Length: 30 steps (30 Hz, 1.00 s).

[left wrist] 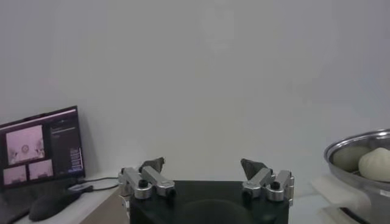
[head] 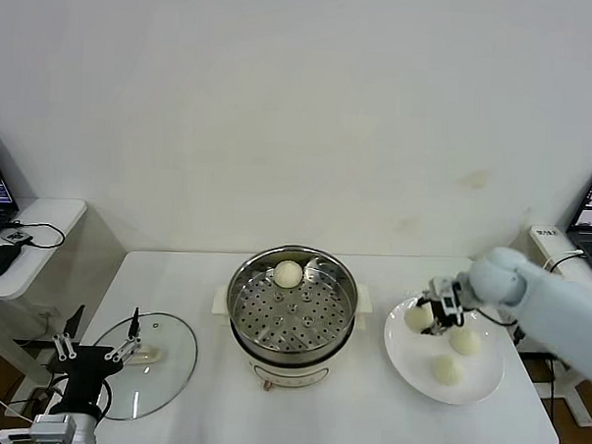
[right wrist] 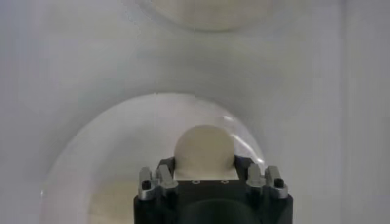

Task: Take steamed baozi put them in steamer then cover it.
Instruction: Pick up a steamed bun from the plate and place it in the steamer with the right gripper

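**Right gripper clamps a bun above the plate; one bun sits in the steamer**

The right gripper is raised over the near-steamer edge of the white plate, and its fingers are closed around one steamed baozi. The right wrist view shows it plainly: the cream bun fills the space between the two fingers, which press against its sides, with the plate's white surface under it.

Just beyond that gripper, farther toward the robot's right, a second bun lies on the plate, and a third rests nearer the robot's body than the gripper. They are close together but not touching the held one, as far as the head view shows.

To the gripper's left stands the steamer, its perforated floor open to view (no lid on it). A fourth bun sits on that floor at the far side of the pot.

The cover lies flat on the table, well to the left of the steamer. The left gripper hovers high above the cover's near-left edge, its fingers spread wide and holding nothing; the left wrist view shows the same wide gap between them.
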Motion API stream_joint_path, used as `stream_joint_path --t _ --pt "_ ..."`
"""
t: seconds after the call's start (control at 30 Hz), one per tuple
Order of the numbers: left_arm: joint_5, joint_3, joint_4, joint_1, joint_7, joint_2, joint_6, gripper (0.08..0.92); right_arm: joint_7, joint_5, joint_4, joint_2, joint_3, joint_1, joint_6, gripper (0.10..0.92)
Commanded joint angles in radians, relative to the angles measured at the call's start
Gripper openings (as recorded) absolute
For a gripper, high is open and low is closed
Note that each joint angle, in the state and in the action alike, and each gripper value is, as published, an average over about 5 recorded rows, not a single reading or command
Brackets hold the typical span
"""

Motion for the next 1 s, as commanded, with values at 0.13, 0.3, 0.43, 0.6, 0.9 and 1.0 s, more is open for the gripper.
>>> stream_joint_path --t 0.13,0.3,0.43,0.6,0.9,1.0 --pt "-0.002 0.01 0.002 -0.01 0.0 0.008 0.001 0.823 0.028 0.249 0.111 0.064 -0.293 0.509 -0.115 0.619" --pt "-0.004 0.01 0.009 -0.018 -0.003 0.007 0.0 0.823 0.109 0.397 0.107 0.244 -0.309 0.527 -0.197 0.619" --pt "-0.006 0.004 0.014 -0.021 -0.003 0.007 -0.001 0.823 0.197 0.484 0.066 0.387 -0.292 0.455 -0.261 0.619" --pt "-0.006 -0.008 0.013 -0.024 -0.003 0.001 -0.002 0.823 0.249 0.521 -0.028 0.559 -0.286 0.374 -0.298 0.619" --pt "-0.005 -0.011 0.02 -0.032 -0.003 -0.011 -0.004 0.823 0.299 0.528 -0.158 0.739 -0.276 0.238 -0.361 0.619" --pt "-0.005 -0.014 0.027 -0.033 -0.002 -0.009 -0.007 0.823 0.309 0.511 -0.195 0.768 -0.277 0.189 -0.367 0.619"
